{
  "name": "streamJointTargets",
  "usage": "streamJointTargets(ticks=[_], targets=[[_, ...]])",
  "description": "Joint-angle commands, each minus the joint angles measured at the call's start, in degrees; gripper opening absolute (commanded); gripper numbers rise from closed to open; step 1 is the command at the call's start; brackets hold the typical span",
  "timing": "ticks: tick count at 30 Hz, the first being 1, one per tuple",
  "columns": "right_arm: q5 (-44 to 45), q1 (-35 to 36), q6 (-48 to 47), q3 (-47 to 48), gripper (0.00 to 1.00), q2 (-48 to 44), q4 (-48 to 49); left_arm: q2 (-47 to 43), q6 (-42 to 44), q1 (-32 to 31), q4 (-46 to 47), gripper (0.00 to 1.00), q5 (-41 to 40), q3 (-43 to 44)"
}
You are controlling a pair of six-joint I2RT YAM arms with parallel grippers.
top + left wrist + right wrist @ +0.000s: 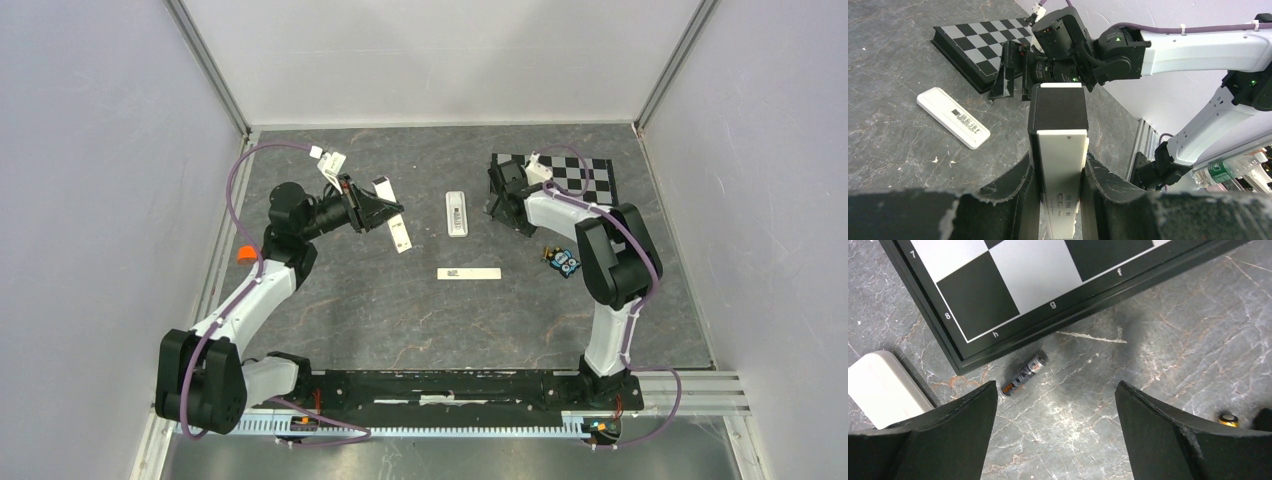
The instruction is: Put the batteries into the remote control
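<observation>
From overhead I see the left jaws raised over the dark grey, stone-patterned worktop, clamped tight across the long white remote control. The left wrist view adds what overhead cannot. The remote control's face turned to the wrist has a dark panel at its far end and a white panel with a small arrow mark nearer the jaws.

A white rounded-rectangle object lies flat mid-worktop, greyish patch up, between the two arms' jaws and held by neither. Nearer the arm bases lies a slimmer white strip, well apart from both jaws.

The right jaws hang at the corner of the black-and-white chessboard, and overhead they hide what is beneath. Only the right wrist view shows it: a small slim cylindrical battery on the worktop, just off the board's edge by the h corner. The right jaws stand wide with nothing between them. The battery lies to one side of that gap, one end just beside the tip of one black finger. The white object's rounded end shows at that picture's edge, outside the jaws.

A small blue-and-orange cluster lies by the right arm's elbow, and I cannot make out what it is.
</observation>
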Motion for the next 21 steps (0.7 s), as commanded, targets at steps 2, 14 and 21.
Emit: streamJointTargets(ticks=[2, 14, 21], targets=[[1.87, 0.84, 1.68, 2.76, 0.92, 2.73, 1.53, -1.82, 2.48, 0.32, 0.68, 0.11, -0.44, -0.51], [3.56, 1.89, 2.28, 2.96, 0.65, 3.56, -3.27, -2.05, 3.04, 0.26, 0.07, 0.11, -0.57, -0.60], [2.05, 2.26, 0.63, -0.06, 0.44, 1.43, -3.30, -2.01, 3.01, 0.30, 0.08, 0.11, -0.96, -1.10]])
